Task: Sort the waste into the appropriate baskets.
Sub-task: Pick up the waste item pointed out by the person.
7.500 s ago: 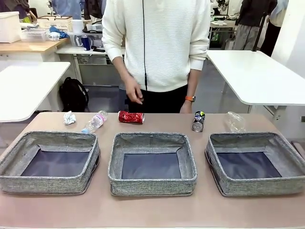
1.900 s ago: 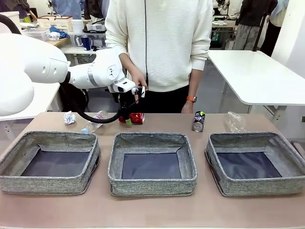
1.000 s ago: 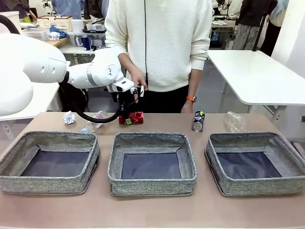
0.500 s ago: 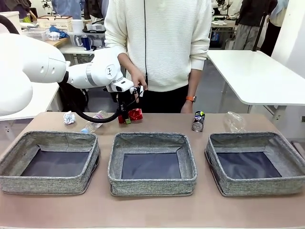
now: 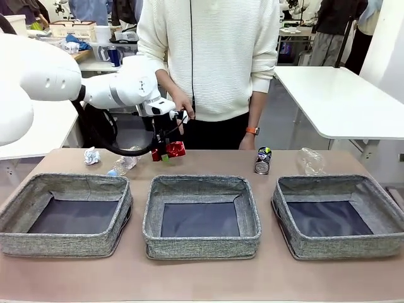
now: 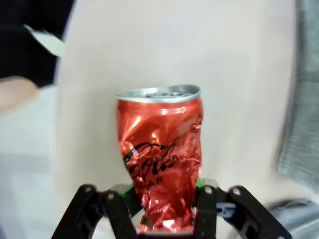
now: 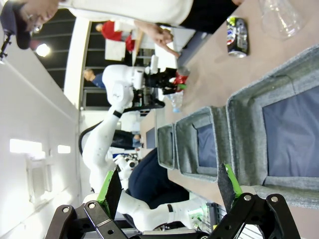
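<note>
Red, dented aluminium can (image 6: 159, 149) is pinched by its crumpled lower end between the green pads of the left gripper (image 5: 163, 153). The jaws are drawn in narrow around it, and the can looks to hang just above the tan tabletop (image 5: 202, 278).

The step in hand is carrying the first piece of waste. Directly below and nearer the robot than this gripper lies the middle grey woven-fabric basket (image 5: 202, 243). One like it sits off to either side: the left basket (image 5: 63, 243) and the right basket (image 5: 341, 247). All three look empty.

The next move calls for swinging the can over whichever basket suits metal, then letting go low enough that it does not bounce out.

The right gripper (image 7: 169, 191) hangs wide open, holding nothing, well above table height and out of the front view.
</note>
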